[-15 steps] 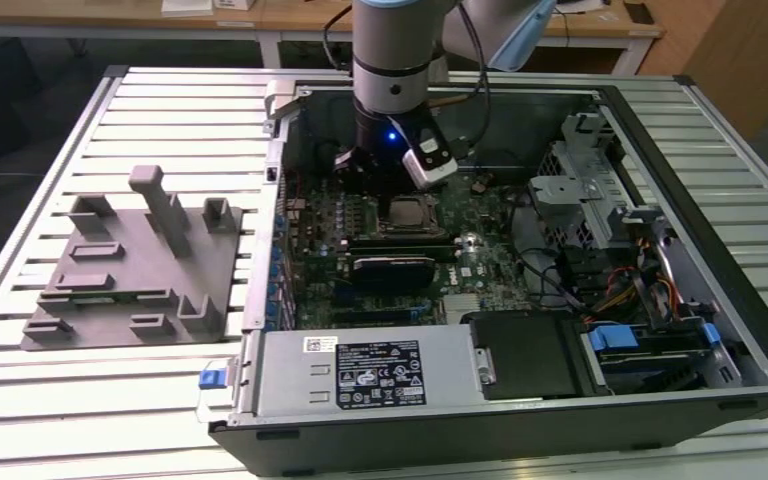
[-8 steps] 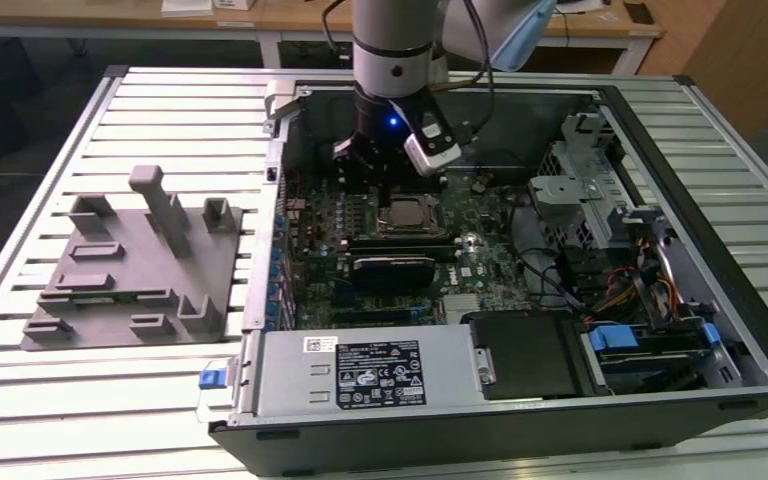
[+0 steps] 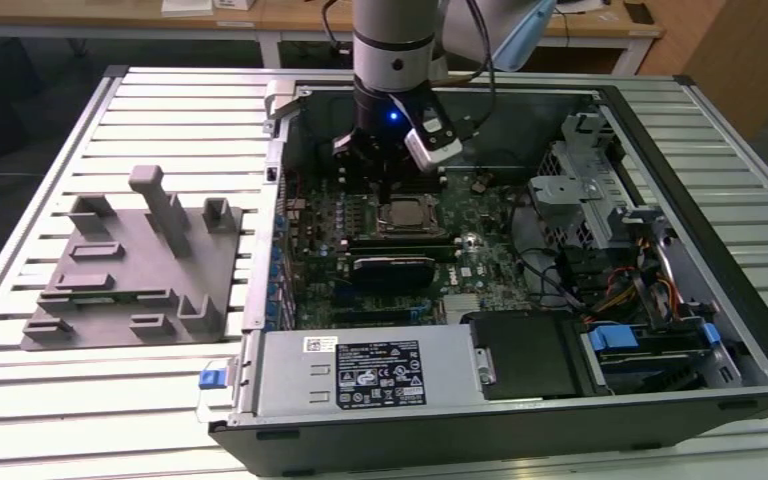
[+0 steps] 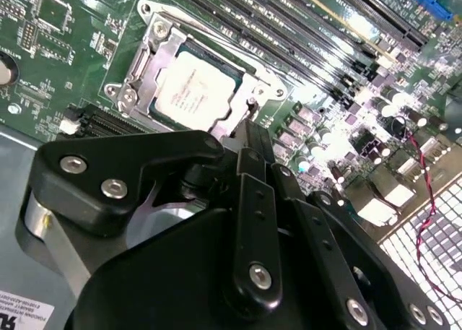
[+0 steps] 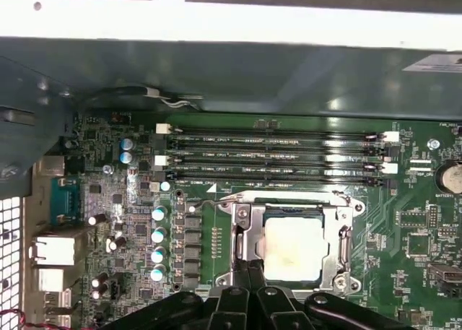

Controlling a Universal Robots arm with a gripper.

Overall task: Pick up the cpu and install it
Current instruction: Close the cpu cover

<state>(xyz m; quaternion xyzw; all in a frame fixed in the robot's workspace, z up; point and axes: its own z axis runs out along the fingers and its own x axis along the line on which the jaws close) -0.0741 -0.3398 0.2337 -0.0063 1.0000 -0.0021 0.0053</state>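
Note:
The cpu (image 3: 408,213) lies flat in the square metal socket frame (image 5: 339,232) on the green motherboard inside the open computer case. Its pale silver top shows in both wrist views (image 4: 193,92) (image 5: 296,249). My gripper (image 3: 387,180) hangs over the board just behind the socket, close above its edge. Its black fingers (image 5: 242,276) stand pressed together with nothing between them, and the tips (image 4: 254,139) reach the rim of the socket frame. The frame is open around the chip and a thin wire lever (image 5: 216,198) runs along its side.
Several memory slots (image 5: 274,157) run beside the socket. A black glossy module (image 3: 391,268) sits in front of the socket, with the power supply (image 3: 357,370) nearer still. Drive cages and cables (image 3: 598,230) crowd the exterior view's right. A grey fixture (image 3: 131,265) stands on the slatted table left of the case.

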